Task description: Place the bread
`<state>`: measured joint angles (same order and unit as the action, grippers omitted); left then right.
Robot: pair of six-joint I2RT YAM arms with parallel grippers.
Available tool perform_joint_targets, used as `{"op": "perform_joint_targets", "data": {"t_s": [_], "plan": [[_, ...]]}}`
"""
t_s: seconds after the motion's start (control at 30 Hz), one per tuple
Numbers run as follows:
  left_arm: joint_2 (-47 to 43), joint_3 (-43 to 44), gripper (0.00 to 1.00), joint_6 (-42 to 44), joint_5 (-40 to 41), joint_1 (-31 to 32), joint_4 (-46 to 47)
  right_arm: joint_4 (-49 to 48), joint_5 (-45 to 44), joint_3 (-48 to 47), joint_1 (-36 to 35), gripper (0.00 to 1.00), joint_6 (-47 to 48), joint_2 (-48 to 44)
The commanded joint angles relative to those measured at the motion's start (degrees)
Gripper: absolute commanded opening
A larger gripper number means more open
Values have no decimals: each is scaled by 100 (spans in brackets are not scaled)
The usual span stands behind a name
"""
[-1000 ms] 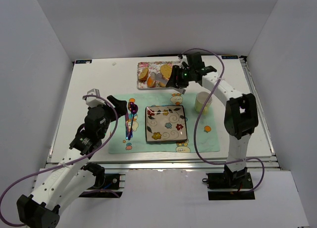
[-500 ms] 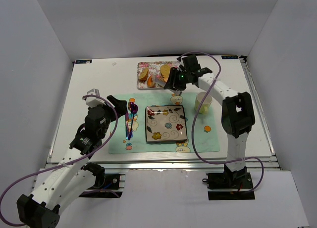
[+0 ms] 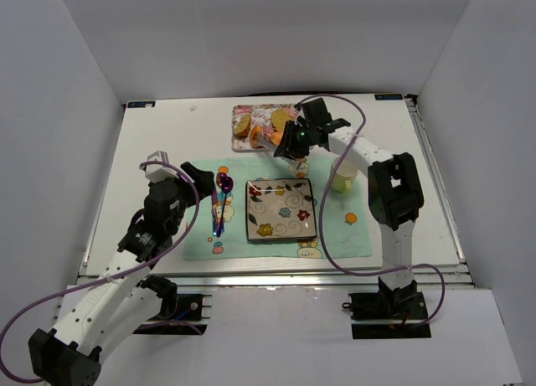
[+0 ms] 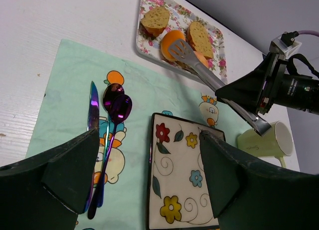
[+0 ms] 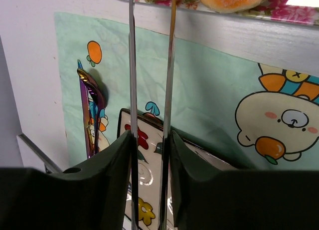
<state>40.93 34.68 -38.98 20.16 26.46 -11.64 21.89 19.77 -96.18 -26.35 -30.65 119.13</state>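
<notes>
Grabbing step, I'd say: the right end effector [image 5: 151, 140] pinches long steel tongs [image 4: 215, 84], tips at the small orange-golden bread wedge [image 4: 203, 57] on the floral rectangular tray [image 4: 175, 14]; next, lift cleanly.

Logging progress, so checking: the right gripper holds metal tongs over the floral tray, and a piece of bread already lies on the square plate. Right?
Not quite: the square plate is bare, with no bread on it, as the top external view shows. The rest stands: the right gripper holds the metal tongs over the floral tray.
</notes>
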Motion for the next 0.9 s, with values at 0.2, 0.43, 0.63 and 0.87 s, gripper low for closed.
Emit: {"op": "perform_joint_targets", "data": {"t_s": [0.2,0.43,0.63,0.87], "plan": [[-102,127,91,-39,5,9,205,-782,334,617,121,16,717,-1347],[-102,48,91,22,-74,8,399,208,1239,2260,121,11,3684,-3112],[-111,-110,91,22,-206,9,654,1669,1029,4051,130,4,6243,-4737],[-50,-233,91,66,-399,9,830,1573,467,4766,130,15,6450,-5550]]}}
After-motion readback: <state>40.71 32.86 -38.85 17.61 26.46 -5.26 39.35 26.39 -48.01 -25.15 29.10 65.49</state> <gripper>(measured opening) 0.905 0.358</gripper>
